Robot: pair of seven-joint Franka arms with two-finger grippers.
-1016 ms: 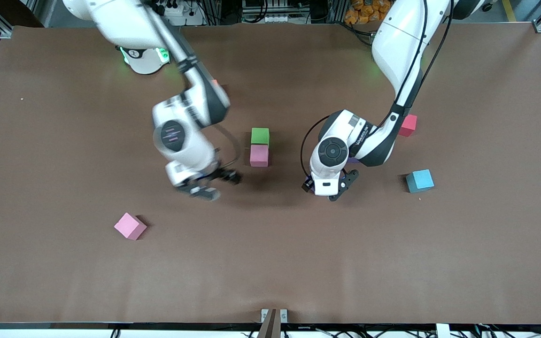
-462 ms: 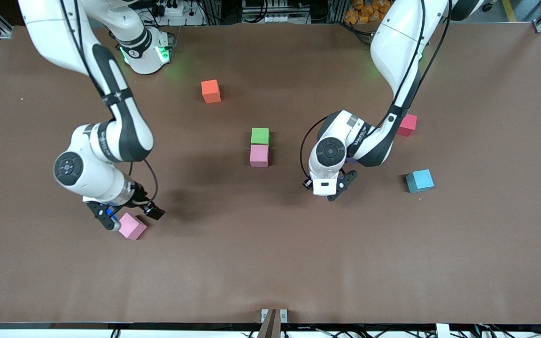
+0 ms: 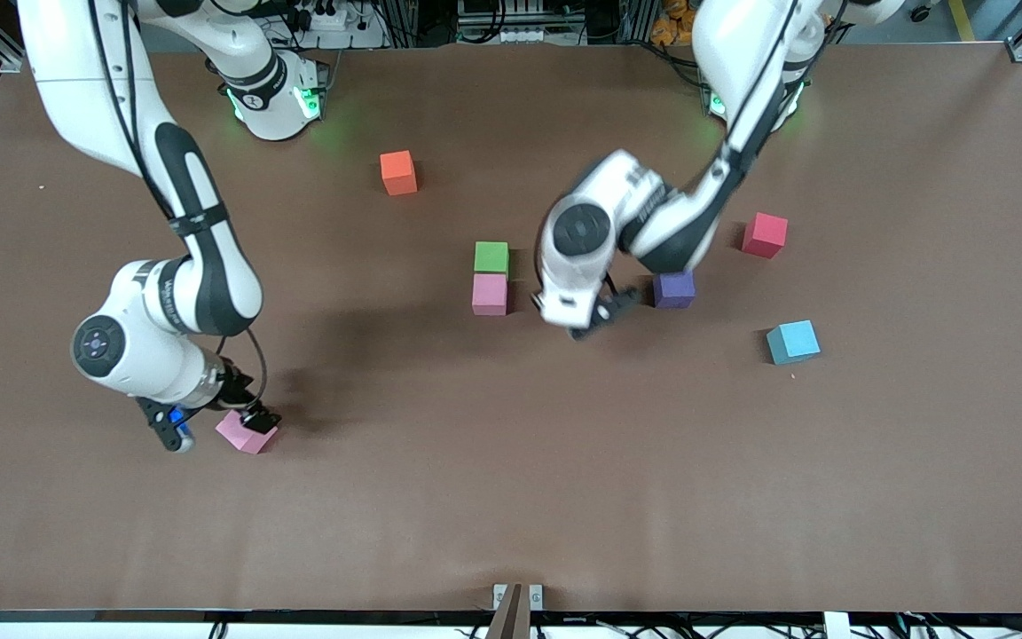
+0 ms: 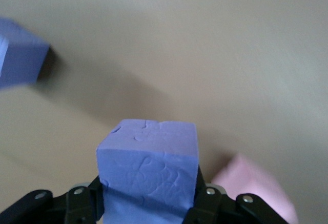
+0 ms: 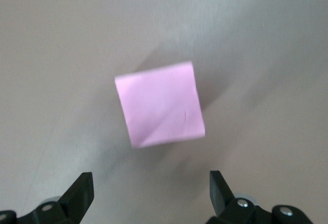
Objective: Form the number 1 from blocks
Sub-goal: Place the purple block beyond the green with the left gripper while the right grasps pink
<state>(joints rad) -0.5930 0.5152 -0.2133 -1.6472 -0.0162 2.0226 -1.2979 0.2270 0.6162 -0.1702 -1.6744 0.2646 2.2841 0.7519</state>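
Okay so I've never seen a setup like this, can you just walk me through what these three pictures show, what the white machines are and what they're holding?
Two white robot arms stand at a brown table. The wide picture looks down from a high camera facing them. The other two come from cameras on the arms' wrists.

The left gripper is shut on a purple block, over the table beside a stacked-looking pair: a green block touching a pink block. Another purple block lies close by.

The right gripper, jaws open, hangs over a second pink block on the left of the wide picture.

Orange, red and light-blue cubes lie apart.
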